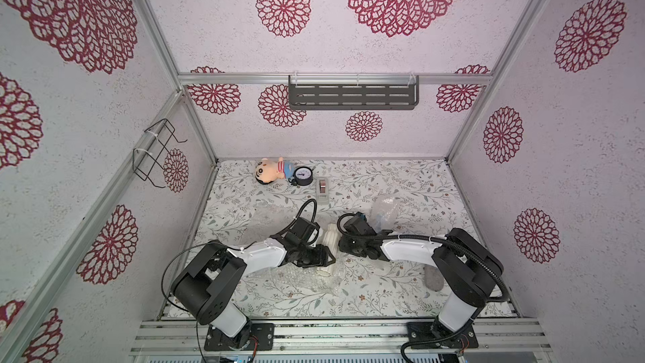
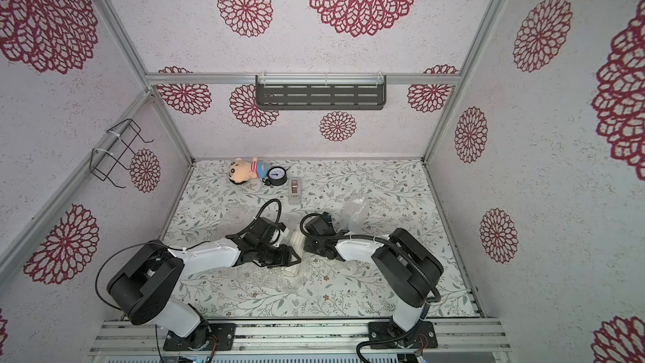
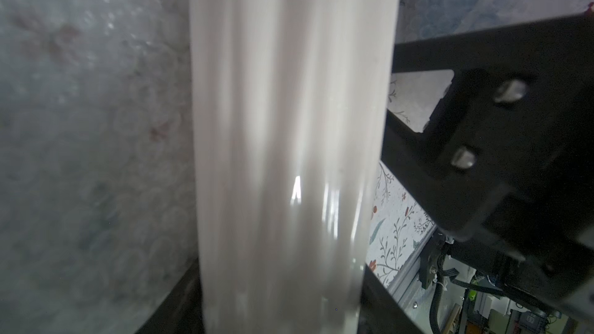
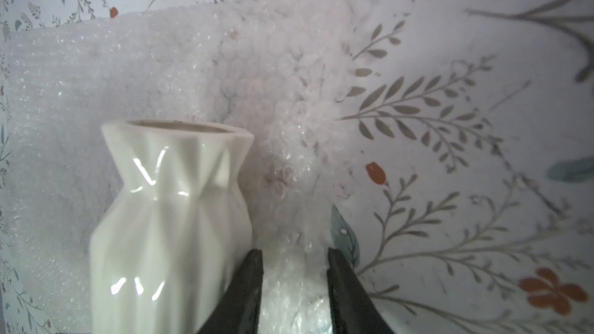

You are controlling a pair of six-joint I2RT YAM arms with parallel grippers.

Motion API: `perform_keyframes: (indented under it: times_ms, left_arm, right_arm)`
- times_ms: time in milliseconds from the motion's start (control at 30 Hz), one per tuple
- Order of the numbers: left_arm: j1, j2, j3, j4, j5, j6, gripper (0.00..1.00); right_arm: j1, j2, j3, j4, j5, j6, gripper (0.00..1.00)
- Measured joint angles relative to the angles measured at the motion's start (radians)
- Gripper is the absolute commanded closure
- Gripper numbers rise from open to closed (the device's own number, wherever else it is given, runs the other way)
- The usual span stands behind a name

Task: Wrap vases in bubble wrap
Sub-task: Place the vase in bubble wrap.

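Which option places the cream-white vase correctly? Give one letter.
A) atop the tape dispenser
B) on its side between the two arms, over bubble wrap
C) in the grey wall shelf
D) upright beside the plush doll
B: in a top view the cream-white vase lies on its side between the left arm and right arm, with bubble wrap spread beneath it.

Pale, speckled walls (image 1: pixel 216 1) carry crimson lace-like flower medallions. The tabletop (image 1: pixel 401 176) is white, printed with grey-green leafy sprigs and small rust-orange blossoms. At frame centre the glossy cream-white vase (image 1: pixel 330 239) is ribbed lengthwise, and the bubble wrap (image 1: pixel 296 279) under it is clear and dotted with tiny bubbles. Toward the upper middle are a plush doll (image 1: pixel 269 171) with a peach face, black hair and a red-and-white striped top, a black gauge (image 1: pixel 303 176) with a white dial, and a beige tape dispenser (image 1: pixel 321 193). At lower right is a mottled grey case (image 1: pixel 434 279).
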Motion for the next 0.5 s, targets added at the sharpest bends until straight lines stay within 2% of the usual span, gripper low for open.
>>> perform_keyframes:
  times_ms: [133,233,367,500]
  left_arm:
    - [0.0,0.009,0.008,-0.002,0.007,0.014,0.47]
    - [0.0,0.011,0.013,-0.006,0.008,0.019,0.41]
    - [0.004,0.01,0.015,-0.013,0.007,0.023,0.25]
    - [0.007,-0.01,0.024,-0.016,0.0,0.026,0.17]
  right_arm:
    - [-0.001,0.009,-0.003,0.021,-0.003,0.0,0.8]
    - [-0.003,0.014,-0.006,0.036,-0.012,0.003,0.89]
    - [-0.007,0.014,-0.02,0.057,-0.024,0.001,0.97]
    - [-0.009,0.014,-0.02,0.066,-0.033,-0.002,1.0]
